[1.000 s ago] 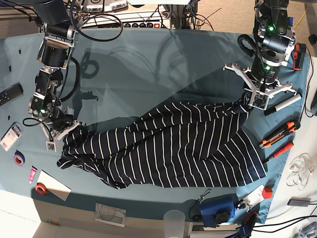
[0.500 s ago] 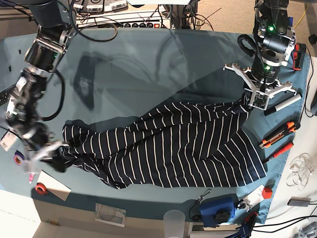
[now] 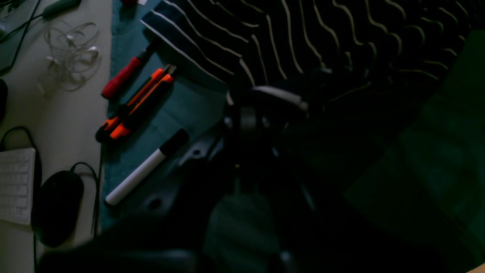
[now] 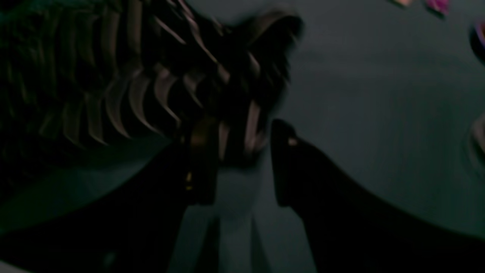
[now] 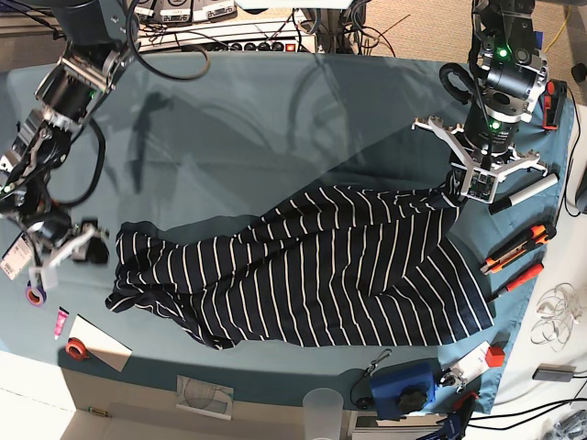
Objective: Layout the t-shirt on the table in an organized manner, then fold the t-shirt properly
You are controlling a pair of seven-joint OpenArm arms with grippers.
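1. My left pincer [image 5: 479,186] is pressed together, pinching the upper right corner of the t-shirt [image 5: 312,275] in the base view; the wrist view is too dark to show how deep that bite goes
2. My right pincer [image 5: 66,249] stands spread, just off the shirt's left edge; in its wrist view a bit of striped fabric lies between the fingers [image 4: 282,159] but nothing clamps it
3. Step in hand, as I judge: spreading, not folding. To do it well I'd re-grip the bunched left edge low and near a real corner, then pull away from the left pincer so the cloth goes taut and flat
4. I'd keep the left hold firm as the anchor and watch the tools near it: white marker [image 5: 528,193], orange cutter [image 5: 518,247]
5. T-shirt lies mid-front on the teal bench [image 5: 275,119], slanting down from upper right to lower left; dark navy, thin white stripes, rumpled with folds at the left end, smoother at the right
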